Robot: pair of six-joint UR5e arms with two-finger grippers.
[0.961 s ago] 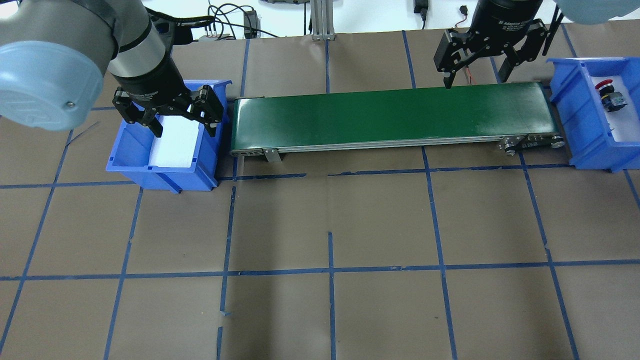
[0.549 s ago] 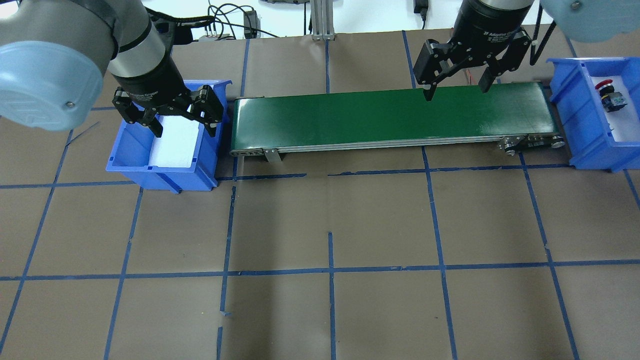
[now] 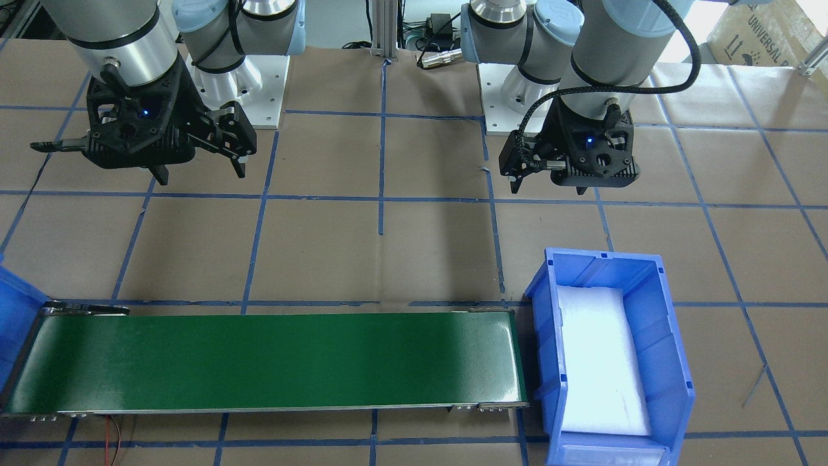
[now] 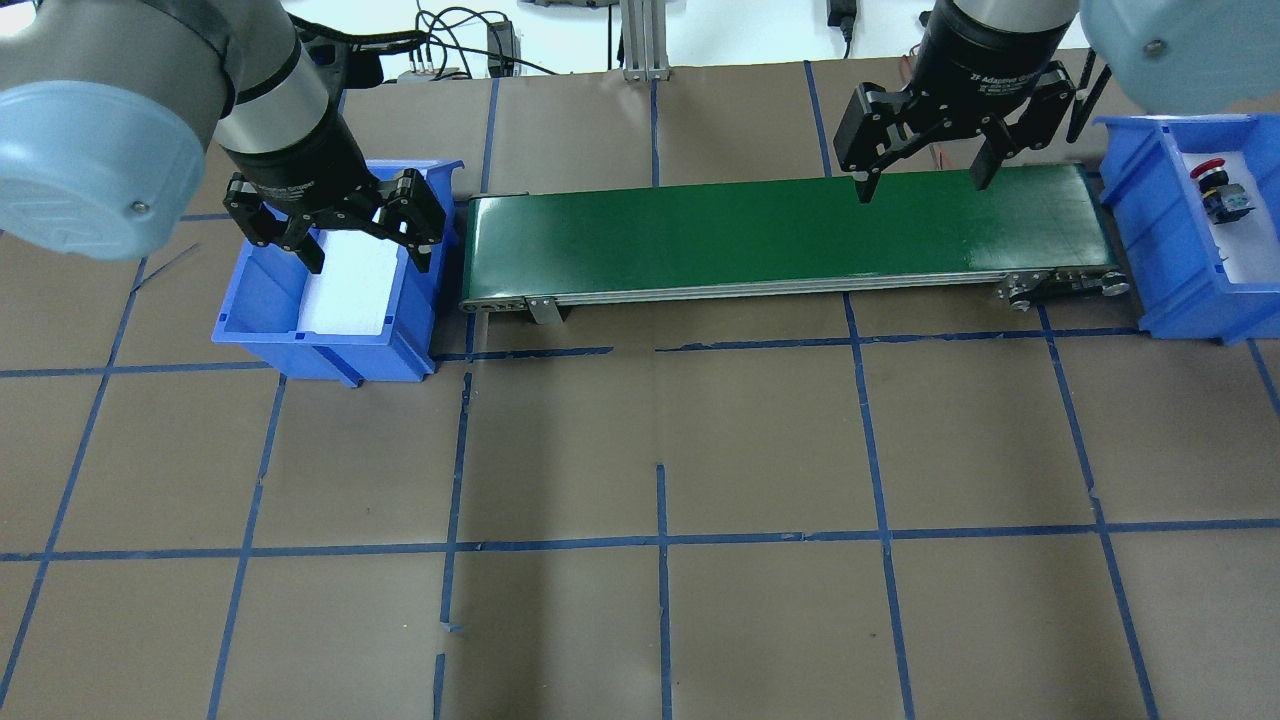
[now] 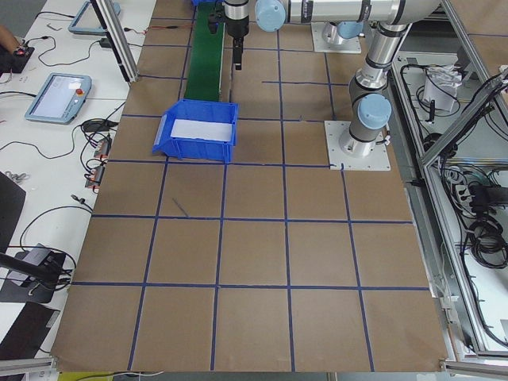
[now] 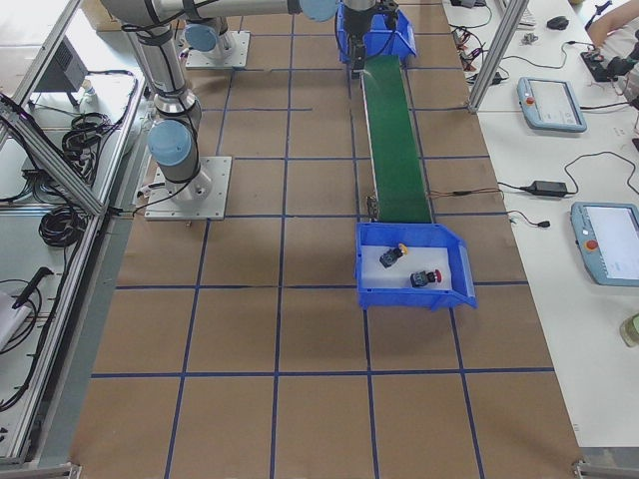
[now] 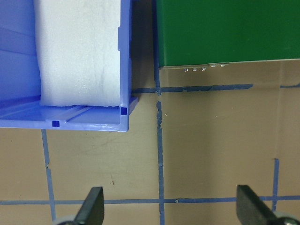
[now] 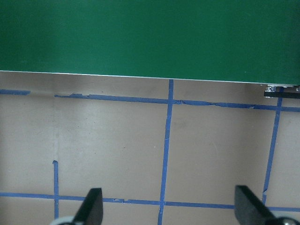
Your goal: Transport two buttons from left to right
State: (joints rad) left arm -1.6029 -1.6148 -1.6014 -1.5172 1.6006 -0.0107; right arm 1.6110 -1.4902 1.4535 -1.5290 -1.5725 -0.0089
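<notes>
The red-capped button point(image 4: 1211, 172) and the yellow-capped button point(image 4: 1228, 205) lie on white foam in the right blue bin point(image 4: 1160, 240). Both also show in the exterior right view, the yellow one point(image 6: 391, 254) and the red one point(image 6: 424, 278). My right gripper point(image 4: 920, 188) is open and empty, hovering over the table in front of the right half of the green conveyor belt point(image 4: 780, 230). My left gripper point(image 4: 370, 262) is open and empty above the table near the left blue bin point(image 4: 330, 345), which holds only white foam point(image 4: 350, 290). Both wrist views show spread fingers with nothing between them.
The belt runs between the two bins. The table is brown paper marked with a blue tape grid. Cables and a metal post stand behind the belt. In the front-facing view the left bin point(image 3: 666, 349) sits at the belt's right end.
My right gripper has moved left along the belt, away from the right bin, staying open. My left gripper has not moved. The buttons have not moved.
</notes>
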